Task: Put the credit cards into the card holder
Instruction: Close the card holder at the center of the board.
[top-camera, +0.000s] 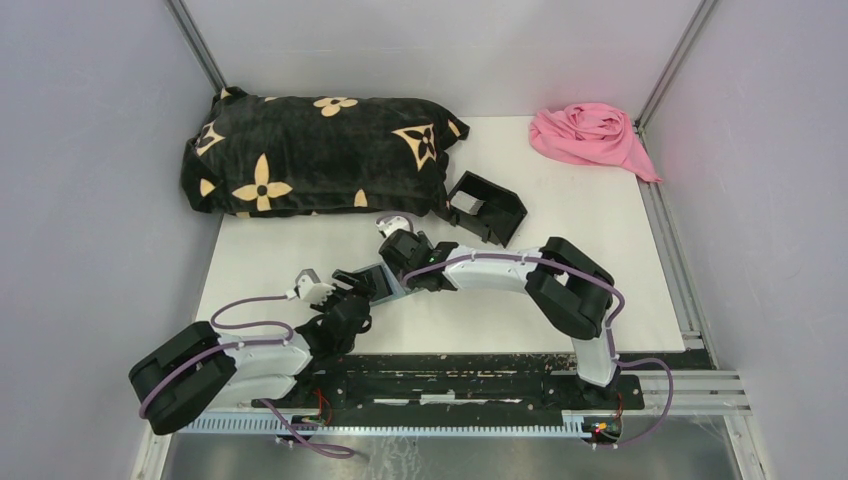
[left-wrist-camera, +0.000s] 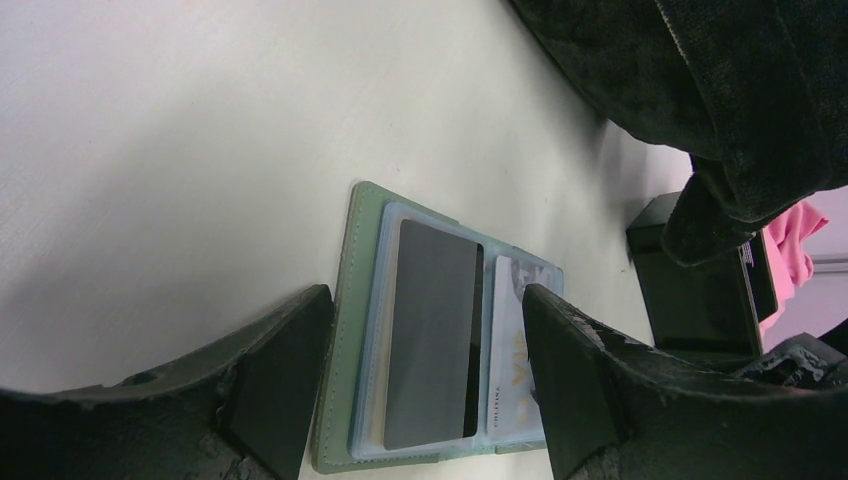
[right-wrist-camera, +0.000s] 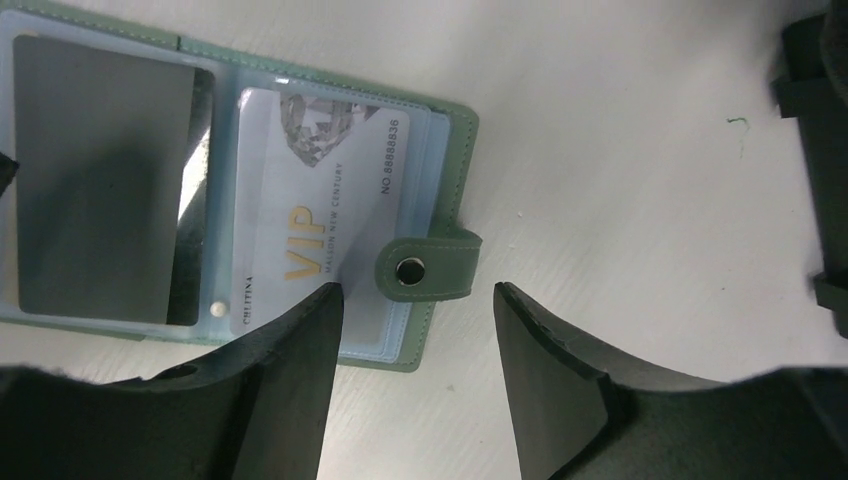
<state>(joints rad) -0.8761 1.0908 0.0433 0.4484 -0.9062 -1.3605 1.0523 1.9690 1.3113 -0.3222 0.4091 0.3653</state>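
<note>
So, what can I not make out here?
Top view: left gripper and right gripper hide most of the card holder.
Left wrist view: a finger covers part of the VIP card.
Right wrist view: frame edge cuts the holder's left end.
Top view: black box's contents too small.

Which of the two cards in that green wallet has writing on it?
The white card, with gold VIP lettering, in the sleeve beside the snap tab. The dark grey card looks blank.
</note>
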